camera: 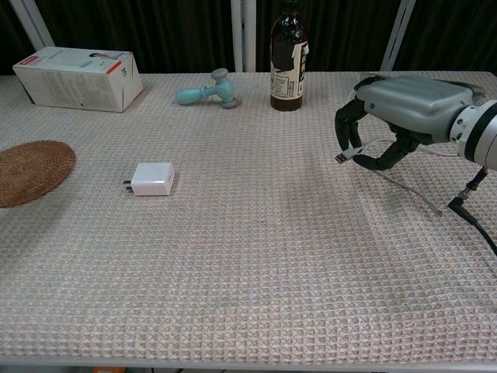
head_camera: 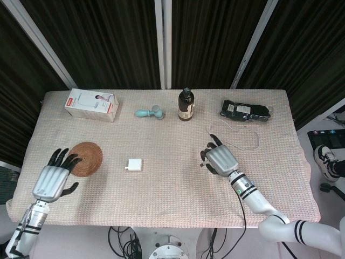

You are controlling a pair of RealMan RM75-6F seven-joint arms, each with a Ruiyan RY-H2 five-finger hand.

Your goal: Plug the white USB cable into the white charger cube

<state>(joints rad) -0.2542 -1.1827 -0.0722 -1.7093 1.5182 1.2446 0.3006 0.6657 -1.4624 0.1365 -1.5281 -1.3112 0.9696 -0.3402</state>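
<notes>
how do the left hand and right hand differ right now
The right hand pinches the white USB cable near its plug, lifted off the cloth; the left hand holds nothing, fingers spread. The right hand sits right of the white charger cube; the left hand is beside the woven coaster. Both are grey with dark fingers.
</notes>
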